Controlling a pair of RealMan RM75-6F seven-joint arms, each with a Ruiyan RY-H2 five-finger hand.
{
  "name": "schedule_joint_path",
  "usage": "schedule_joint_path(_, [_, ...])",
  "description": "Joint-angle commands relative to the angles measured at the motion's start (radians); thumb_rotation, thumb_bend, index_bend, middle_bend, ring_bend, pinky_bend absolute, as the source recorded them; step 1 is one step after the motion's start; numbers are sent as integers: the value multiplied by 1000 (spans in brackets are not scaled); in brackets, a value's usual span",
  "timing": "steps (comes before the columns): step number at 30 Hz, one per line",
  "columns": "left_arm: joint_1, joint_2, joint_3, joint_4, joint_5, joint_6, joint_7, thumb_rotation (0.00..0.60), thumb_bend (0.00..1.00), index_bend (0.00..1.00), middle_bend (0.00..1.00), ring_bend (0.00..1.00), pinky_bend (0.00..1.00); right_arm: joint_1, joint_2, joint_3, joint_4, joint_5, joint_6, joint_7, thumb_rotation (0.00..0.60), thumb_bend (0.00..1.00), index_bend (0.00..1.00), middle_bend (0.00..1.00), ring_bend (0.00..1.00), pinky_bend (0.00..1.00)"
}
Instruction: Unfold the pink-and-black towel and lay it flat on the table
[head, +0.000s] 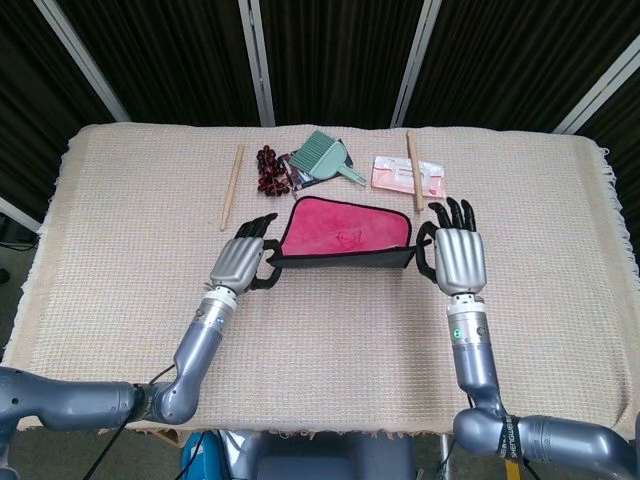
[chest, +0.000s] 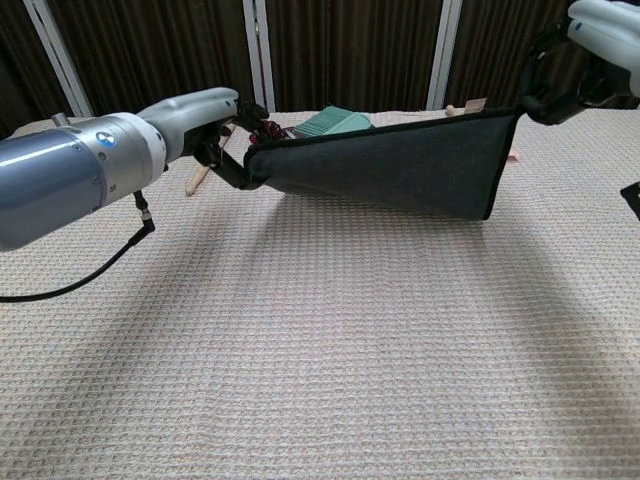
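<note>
- Overhead, from the head view: towel (head: 345, 232) stretched pink side up between left hand (head: 240, 262) at 9 o'clock and right hand (head: 457, 256) at 3 o'clock, long axis crosswise, each pinching a corner.
- Then from the chest view: towel (chest: 400, 168) hanging off the table (chest: 320, 350), black side facing the camera, right hand (chest: 585, 70) higher than left hand (chest: 225, 135); lowering probably next.

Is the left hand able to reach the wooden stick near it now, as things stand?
Probably not yet: the left hand holds a corner of the towel, stretched to the right hand. The wooden stick lies unobstructed, just beyond its fingertips.
</note>
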Motion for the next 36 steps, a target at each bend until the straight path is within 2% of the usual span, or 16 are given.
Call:
schedule_joint_path(1, [34, 10, 25, -25, 21, 6, -9, 600, 483, 572, 19, 0, 0, -25, 0, -22, -11, -19, 12, 5, 600, 513, 592, 213, 86, 0])
schedule_joint_path(8, [80, 8, 58, -69, 71, 10, -9, 600, 484, 572, 19, 0, 0, -82, 2, -62, -30, -73, 42, 14, 600, 513, 592, 213, 86, 0])
schedule_joint_path(22, [140, -14, 93, -174, 147, 62, 54, 600, 483, 572, 21, 0, 0, -191, 53, -106, -88, -167, 81, 60, 600, 515, 592, 213, 87, 0])
schedule_joint_path(36, [231, -5, 180, -253, 254, 96, 77, 600, 483, 573, 21, 0, 0, -294, 59, -167, -107, -263, 107, 96, 600, 514, 591, 213, 87, 0])
